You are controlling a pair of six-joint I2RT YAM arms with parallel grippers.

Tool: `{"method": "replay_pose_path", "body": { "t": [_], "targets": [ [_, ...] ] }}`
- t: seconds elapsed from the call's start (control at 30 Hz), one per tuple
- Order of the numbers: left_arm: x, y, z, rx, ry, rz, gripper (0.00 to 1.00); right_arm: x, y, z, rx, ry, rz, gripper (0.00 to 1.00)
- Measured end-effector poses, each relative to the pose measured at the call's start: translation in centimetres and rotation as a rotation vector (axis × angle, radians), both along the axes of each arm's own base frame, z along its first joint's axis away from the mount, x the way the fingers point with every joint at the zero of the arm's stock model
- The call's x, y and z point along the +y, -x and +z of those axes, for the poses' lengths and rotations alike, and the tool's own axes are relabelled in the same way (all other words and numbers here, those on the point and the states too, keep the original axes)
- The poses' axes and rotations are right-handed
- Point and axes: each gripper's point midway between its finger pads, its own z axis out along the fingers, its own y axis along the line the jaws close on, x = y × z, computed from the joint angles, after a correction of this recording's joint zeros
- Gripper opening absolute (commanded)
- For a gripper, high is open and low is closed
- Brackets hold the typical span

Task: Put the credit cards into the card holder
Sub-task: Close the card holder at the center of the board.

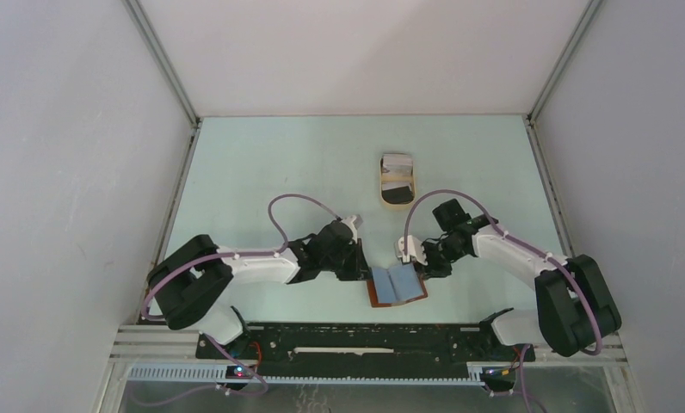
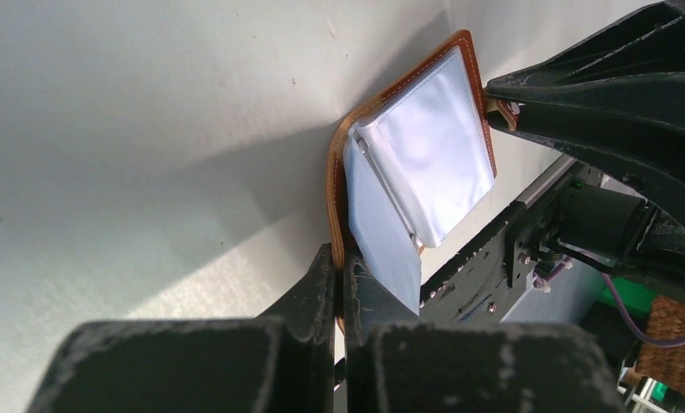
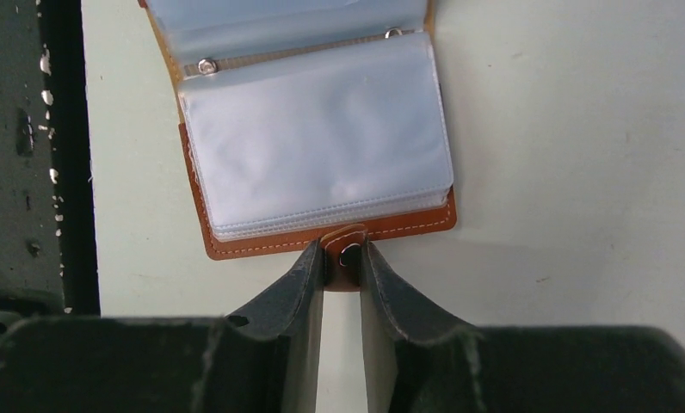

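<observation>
The left gripper is clamped tight on the left edge of the card holder. The holder lies open on the table near the front edge, clear sleeves up, between the two arms. The credit cards sit well beyond it in a tan tray, not yet in the holder. The right gripper has its jaws narrow, pinching the snap tab on the holder's right edge. The step in hand looks to be spreading the holder flat. It should go best with both grips firm, pulling gently apart and low to the table. That way the tab does not slip out, and a sleeve lies open for a card.
</observation>
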Motion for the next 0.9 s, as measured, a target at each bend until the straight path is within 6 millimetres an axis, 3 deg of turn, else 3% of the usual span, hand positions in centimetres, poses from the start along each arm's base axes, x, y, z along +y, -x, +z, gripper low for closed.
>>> {"method": "replay_pose_path", "body": {
  "t": [0.23,0.43,0.67,0.9],
  "targets": [
    [0.0,-0.1,0.1,0.005,0.003,0.013,0.0,0.1,-0.3,0.7,0.009,-0.043,-0.048,0.35],
    [-0.1,-0.1,0.4,0.013,-0.01,0.014,0.05,0.1,-0.3,0.8,0.017,-0.056,-0.057,0.32],
    [-2.1,-1.0,2.2,0.012,0.027,-0.009,0.11,0.3,-0.4,0.9,0.013,-0.058,-0.053,0.29],
    [-3.4,-1.1,2.6,0.031,0.052,-0.04,0.21,0.4,-0.5,0.9,0.01,-0.06,-0.06,0.25]
  ]
}}
